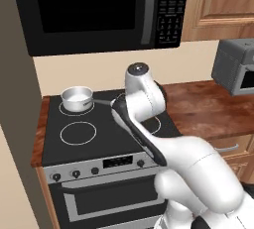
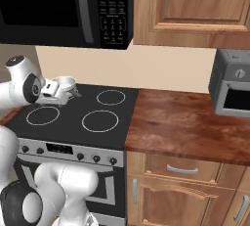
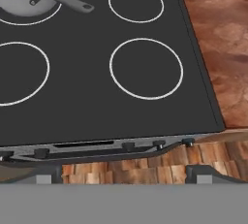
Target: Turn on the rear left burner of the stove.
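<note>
We see the stove lying with its long side left to right against the wall and its knobs facing us; the rear left burner sits far left under the saucepan. Hovering in front of the stove, our pincer could pick a wrong knob among these small ones; we cannot tell its grip

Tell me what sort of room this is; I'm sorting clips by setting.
A rendered home kitchen, it seems: a black glass-top stove with a saucepan on it, a microwave above, and wooden cabinets over a wood counter.
</note>
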{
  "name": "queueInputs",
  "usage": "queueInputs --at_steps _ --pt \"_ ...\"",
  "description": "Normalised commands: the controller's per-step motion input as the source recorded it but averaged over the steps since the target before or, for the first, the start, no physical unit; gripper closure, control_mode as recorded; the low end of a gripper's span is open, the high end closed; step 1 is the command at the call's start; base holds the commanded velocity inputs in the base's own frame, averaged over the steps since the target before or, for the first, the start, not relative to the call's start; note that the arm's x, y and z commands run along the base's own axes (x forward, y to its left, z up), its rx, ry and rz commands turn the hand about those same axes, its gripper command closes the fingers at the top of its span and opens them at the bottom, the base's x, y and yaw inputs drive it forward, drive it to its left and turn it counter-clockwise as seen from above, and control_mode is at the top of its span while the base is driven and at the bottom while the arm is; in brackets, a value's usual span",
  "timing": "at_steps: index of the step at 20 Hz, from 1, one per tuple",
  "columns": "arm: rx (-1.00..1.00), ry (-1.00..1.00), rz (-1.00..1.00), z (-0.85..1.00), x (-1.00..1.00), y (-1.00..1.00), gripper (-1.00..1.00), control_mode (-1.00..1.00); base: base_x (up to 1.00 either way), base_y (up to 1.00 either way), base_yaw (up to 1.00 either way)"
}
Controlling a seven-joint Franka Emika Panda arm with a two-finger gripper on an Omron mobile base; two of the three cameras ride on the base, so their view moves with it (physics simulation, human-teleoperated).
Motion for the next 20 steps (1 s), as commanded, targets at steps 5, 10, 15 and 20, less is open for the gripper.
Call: queueInputs --at_steps 5,10,15,20 --pt "-0.09 -0.18 -0.07 -0.79 -0.11 1.0 -1.0 -1.0 0.0 0.0 0.0" --pt "-0.12 -0.23 -0.03 -0.75 -0.35 1.0 -1.0 -1.0 0.0 0.0 0.0" --pt "-0.17 -0.23 0.03 -0.68 -0.57 0.89 -1.0 -1.0 0.0 0.0 0.0" --pt "-0.02 0.0 0.02 -0.08 -0.05 0.09 -1.0 -1.0 0.0 0.0 0.0"
